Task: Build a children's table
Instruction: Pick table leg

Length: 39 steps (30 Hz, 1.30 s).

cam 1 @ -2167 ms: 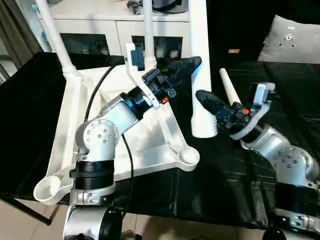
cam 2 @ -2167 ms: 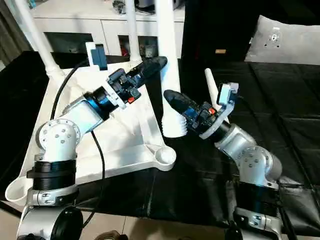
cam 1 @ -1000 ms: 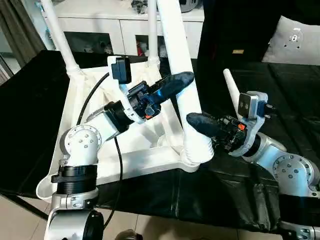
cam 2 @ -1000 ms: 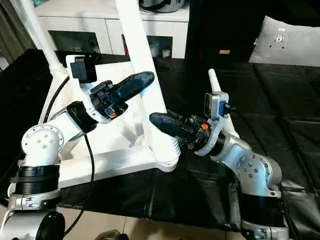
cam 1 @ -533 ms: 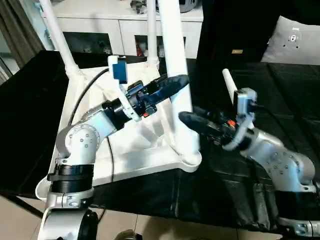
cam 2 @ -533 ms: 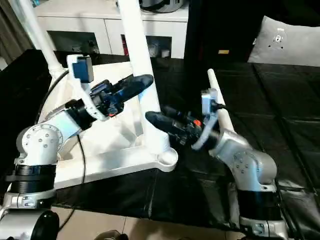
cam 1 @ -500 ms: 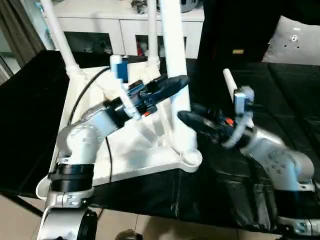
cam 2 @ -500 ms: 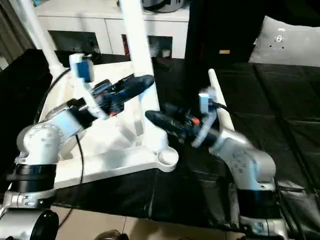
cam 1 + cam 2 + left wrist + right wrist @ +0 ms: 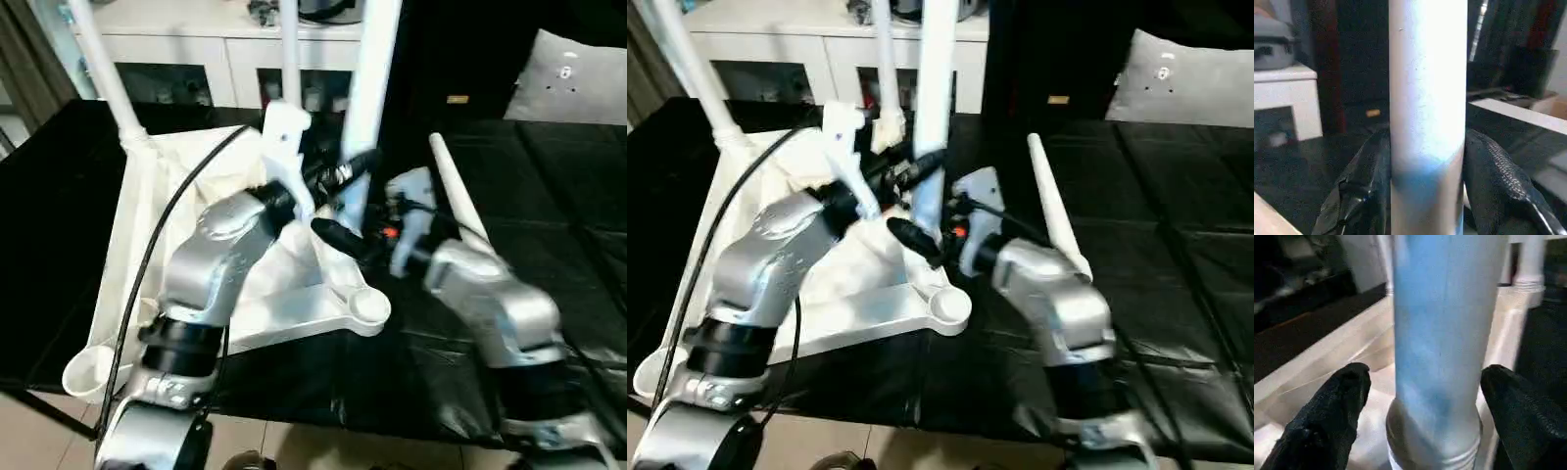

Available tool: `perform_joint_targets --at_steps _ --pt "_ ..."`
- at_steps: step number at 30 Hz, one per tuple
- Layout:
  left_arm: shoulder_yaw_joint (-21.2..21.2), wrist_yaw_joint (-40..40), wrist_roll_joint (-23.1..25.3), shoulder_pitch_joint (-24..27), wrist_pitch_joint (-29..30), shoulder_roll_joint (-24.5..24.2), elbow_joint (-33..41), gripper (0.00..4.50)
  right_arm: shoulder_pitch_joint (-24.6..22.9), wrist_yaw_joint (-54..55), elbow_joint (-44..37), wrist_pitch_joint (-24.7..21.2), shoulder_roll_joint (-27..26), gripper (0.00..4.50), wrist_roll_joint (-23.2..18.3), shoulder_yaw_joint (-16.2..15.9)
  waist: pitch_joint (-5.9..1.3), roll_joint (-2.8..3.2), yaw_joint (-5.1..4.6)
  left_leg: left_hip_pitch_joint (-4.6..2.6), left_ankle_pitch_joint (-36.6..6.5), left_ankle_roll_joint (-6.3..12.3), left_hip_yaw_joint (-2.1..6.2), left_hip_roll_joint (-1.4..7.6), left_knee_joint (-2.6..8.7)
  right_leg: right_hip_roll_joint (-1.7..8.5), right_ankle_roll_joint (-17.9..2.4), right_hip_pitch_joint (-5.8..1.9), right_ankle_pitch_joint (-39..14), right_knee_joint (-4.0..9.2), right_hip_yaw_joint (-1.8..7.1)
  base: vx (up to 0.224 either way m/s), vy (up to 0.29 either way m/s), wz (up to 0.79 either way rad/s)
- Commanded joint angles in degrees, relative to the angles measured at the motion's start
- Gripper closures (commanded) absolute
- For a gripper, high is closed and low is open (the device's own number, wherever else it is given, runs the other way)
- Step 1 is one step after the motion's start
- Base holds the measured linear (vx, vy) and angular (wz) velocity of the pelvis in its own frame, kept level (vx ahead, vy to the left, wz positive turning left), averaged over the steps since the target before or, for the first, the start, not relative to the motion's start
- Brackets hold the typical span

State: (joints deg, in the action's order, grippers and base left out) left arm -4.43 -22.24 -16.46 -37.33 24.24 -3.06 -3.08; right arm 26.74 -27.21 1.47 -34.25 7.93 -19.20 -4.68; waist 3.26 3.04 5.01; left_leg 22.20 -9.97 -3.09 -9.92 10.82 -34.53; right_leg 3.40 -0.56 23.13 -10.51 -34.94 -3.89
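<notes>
Both silver forearms reach forward and converge, the left end effector (image 9: 1425,191) clamped with both fingers pressed on the leg (image 9: 1427,98), the right end effector (image 9: 1425,416) spread wide around it.

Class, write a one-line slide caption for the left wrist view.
Left gripper clasps an upright white table leg between its black fingers.

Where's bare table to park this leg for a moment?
Bare black cloth lies right of the loose leg, up to the cushion. Another strip lies left of the tabletop. It is crowded mid-table, where the left gripper and right gripper flank the upright leg.
</notes>
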Motion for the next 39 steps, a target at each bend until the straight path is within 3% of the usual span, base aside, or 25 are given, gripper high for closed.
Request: perform_joint_targets --at_steps 1,3,6,12,17,25,27,29,33,36,39 --pt "-0.3 1.1 0.9 -0.9 -0.6 0.1 -0.1 2.66 1.0 1.5 0.3 0.7 -0.3 0.89 0.9 0.5 -4.24 -1.06 -0.08 -0.7 -7.7 0.33 0.69 1.79 3.64 4.22 -7.3 -3.0 -14.0 4.55 2.72 0.0 0.0 0.0" --pt "-1.2 1.4 1.9 -0.6 -0.8 0.2 -0.1 2.66 1.3 3.7 0.9 1.2 -1.5 1.27 1.7 0.8 -4.24 -1.15 -0.11 -0.71 -7.9 0.38 0.65 1.77 3.65 4.19 -7.3 -2.97 -13.8 4.5 2.74 0.0 0.0 0.0" --pt "-1.7 1.4 2.2 -0.6 -0.9 0.2 -0.3 2.66 1.7 5.2 1.5 1.4 -2.5 1.34 1.9 1.0 -4.21 -1.03 -0.1 -0.78 -8.0 0.31 0.63 1.77 3.66 4.25 -7.5 -2.91 -14.0 4.54 2.78 0.0 0.0 0.0" --pt "-1.6 1.7 3.2 -0.5 -1.5 0.2 -0.5 2.66 1.9 5.2 2.5 4.2 -2.9 1.98 2.9 0.7 -4.2 -1.02 -0.14 -0.8 -8.5 0.3 0.63 1.79 3.68 4.29 -7.5 -2.92 -13.7 4.5 2.79 0.0 0.0 0.0" --pt "-1.7 2.3 3.7 -0.5 -1.6 0.1 -0.7 2.66 1.7 3.5 1.9 2.2 -3.1 2.52 0.7 1.1 -4.26 -1.08 -0.12 -0.7 -7.7 0.84 0.64 1.78 3.62 4.22 -7.9 -3.06 -12.3 4.31 2.79 0.0 0.0 0.0" --pt "-0.6 2.9 3.8 -0.7 -0.8 -0.1 -1.1 2.66 1.5 2.2 1.8 1.0 -3.3 2.61 -1.2 1.3 -4.28 -0.97 -0.03 -0.69 -7.9 0.75 0.66 1.77 3.61 4.27 -7.7 -3.06 -12.9 4.42 2.77 0.0 0.0 0.0" --pt "-0.5 2.2 3.2 -0.6 -0.2 -0.4 -0.8 2.1 1.4 1.3 1.7 0.6 -2.8 2.61 -1.4 1.3 -4.3 -0.96 -0.06 -0.68 -7.6 0.85 0.67 1.78 3.58 4.23 -7.9 -3.07 -12.4 4.34 2.77 0.0 0.0 0.0" --pt "-0.5 1.6 2.7 -0.4 0.2 -0.8 -0.6 1.96 1.3 0.1 1.3 -0.4 -2.3 2.61 -2.4 1.5 -4.32 -0.96 -0.02 -0.69 -7.5 0.88 0.66 1.77 3.56 4.22 -8.1 -3.07 -12.3 4.32 2.75 0.0 0.0 0.0" --pt "0.2 0.0 0.8 -0.3 1.2 -1.1 -0.2 1.96 1.3 -0.5 0.9 -0.6 -1.7 2.61 -2.6 1.8 -4.35 -0.98 0.01 -0.67 -7.2 0.99 0.63 1.74 3.51 4.25 -8.3 -3.12 -11.9 4.25 2.74 0.0 0.0 0.0" --pt "0.9 -2.2 -1.0 -0.1 2.7 -2.2 0.0 1.96 1.0 -2.2 1.0 1.9 -0.7 2.61 -1.9 1.3 -4.35 -0.97 0.06 -0.71 -7.3 0.93 0.61 1.74 3.49 4.29 -8.3 -3.04 -12.5 4.33 2.72 0.0 0.0 0.0" --pt "2.1 -2.8 -2.5 -0.1 3.8 -2.6 0.2 1.96 0.9 -3.0 0.9 0.9 0.2 2.61 -2.2 1.2 -4.3 -0.97 0.07 -0.71 -7.5 0.93 0.59 1.71 3.47 4.23 -8.3 -3.07 -12.9 4.34 2.72 0.0 0.0 0.0"
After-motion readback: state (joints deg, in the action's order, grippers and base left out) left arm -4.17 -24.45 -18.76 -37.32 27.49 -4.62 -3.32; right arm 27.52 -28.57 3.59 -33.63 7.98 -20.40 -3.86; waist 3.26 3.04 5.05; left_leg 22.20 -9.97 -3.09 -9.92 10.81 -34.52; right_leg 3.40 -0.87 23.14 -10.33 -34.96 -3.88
